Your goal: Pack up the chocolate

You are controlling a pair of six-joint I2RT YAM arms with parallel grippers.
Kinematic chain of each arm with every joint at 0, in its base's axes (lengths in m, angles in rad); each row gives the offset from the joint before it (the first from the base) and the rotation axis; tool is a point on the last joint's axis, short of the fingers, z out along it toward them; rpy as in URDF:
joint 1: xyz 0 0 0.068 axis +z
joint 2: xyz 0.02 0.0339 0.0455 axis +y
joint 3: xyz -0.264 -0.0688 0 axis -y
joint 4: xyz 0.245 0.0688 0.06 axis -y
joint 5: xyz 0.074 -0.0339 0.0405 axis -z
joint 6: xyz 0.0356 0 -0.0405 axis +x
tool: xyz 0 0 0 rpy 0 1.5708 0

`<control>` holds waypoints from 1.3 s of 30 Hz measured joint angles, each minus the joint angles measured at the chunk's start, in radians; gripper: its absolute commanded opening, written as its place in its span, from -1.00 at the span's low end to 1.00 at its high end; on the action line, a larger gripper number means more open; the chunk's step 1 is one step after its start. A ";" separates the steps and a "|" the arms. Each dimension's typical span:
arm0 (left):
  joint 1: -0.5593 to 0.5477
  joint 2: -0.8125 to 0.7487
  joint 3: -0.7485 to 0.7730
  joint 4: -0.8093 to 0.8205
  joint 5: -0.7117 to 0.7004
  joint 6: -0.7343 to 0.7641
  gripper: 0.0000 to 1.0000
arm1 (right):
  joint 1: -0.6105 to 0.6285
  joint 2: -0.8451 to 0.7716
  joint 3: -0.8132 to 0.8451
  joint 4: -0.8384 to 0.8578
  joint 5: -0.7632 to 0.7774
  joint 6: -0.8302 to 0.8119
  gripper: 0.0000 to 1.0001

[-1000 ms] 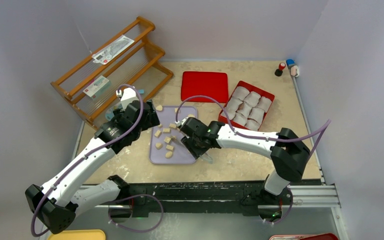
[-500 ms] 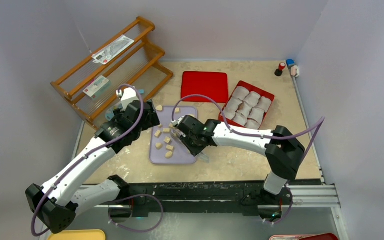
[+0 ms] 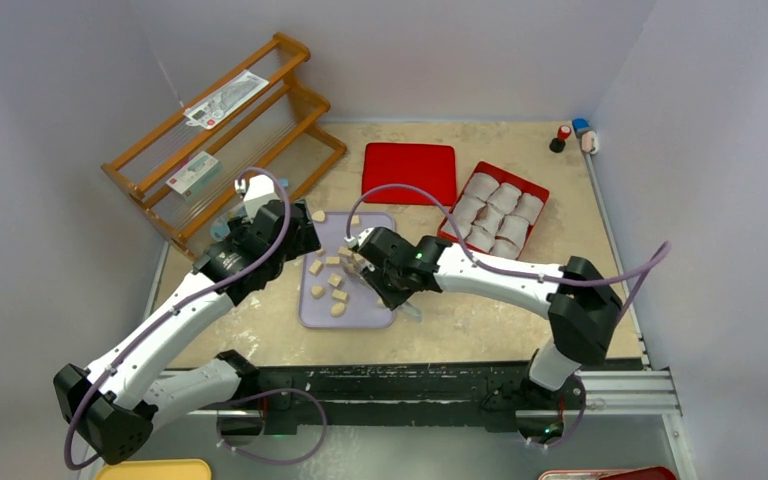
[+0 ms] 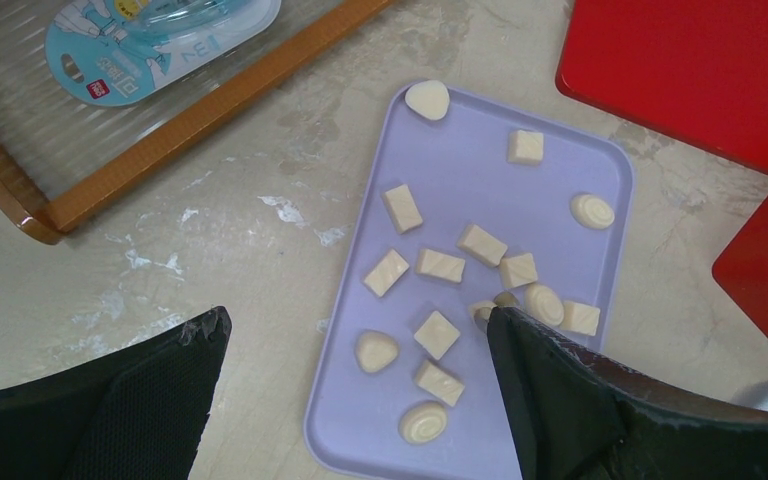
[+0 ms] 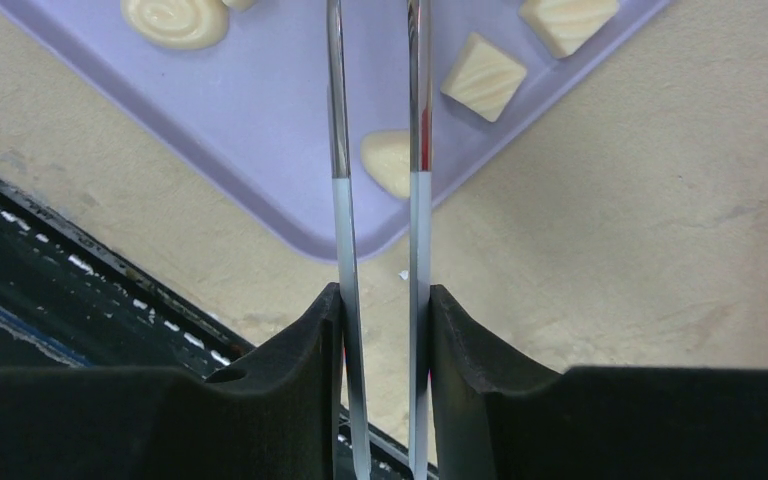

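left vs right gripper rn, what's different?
The left gripper is wide open and empty; the right gripper is shut on metal tweezers. The left gripper sits by the far-left corner of the purple tray; the right gripper is over its right side. Shared: black fingers, both pointed at the chocolate.

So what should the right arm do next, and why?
Probably carry the chocolate in the tweezers to the red box and let go. The right gripper holds them over the tray, blades apart with one piece between their tips. The other pieces all lie on the tray, and none shows in the box.
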 measured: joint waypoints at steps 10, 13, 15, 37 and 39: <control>0.000 0.016 0.012 0.002 -0.001 0.002 1.00 | 0.000 -0.121 0.052 -0.051 0.090 0.008 -1.00; 0.000 0.016 0.012 0.002 -0.001 0.003 1.00 | -0.005 -0.151 0.053 -0.083 0.154 0.010 -1.00; 0.000 0.016 0.012 0.002 0.000 0.004 1.00 | -0.024 -0.172 0.053 -0.103 0.188 0.017 -1.00; 0.000 0.025 0.017 0.008 0.029 0.036 1.00 | -0.627 -0.145 0.042 -0.092 0.306 0.027 -1.00; 0.000 0.025 0.017 0.008 0.029 0.037 1.00 | -0.650 -0.112 0.044 -0.082 0.301 0.026 -1.00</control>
